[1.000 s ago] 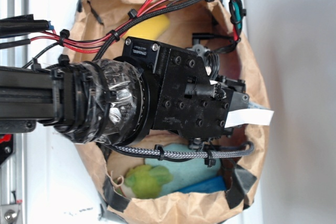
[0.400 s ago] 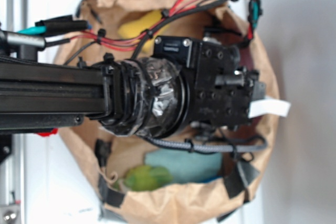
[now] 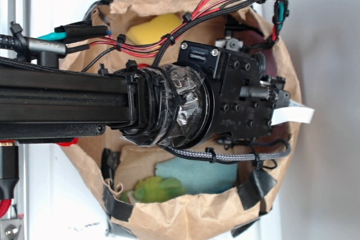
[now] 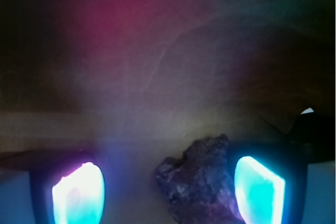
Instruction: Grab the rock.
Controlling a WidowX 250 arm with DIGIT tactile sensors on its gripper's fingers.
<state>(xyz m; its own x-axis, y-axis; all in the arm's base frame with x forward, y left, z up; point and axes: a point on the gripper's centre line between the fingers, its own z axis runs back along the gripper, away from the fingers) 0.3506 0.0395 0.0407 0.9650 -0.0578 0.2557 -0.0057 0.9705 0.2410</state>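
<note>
Gripper [image 4: 168,192] jaws spread apart, rock [image 4: 199,182] between fingers, nearer right finger [image 4: 260,190], inside paper bag [image 3: 185,217]

Arm [image 3: 67,102] reaches from left across open bag [image 3: 185,217], wrist over bag middle. Sponge [image 3: 151,26] in bag near top edge, behind cables. Plush ball [image 3: 158,189] in bag at bottom, cloth [image 3: 197,173] just right of it. Wrist view: rock [image 4: 202,184] between fingers [image 4: 79,192], touching right one, apart from left.
</note>
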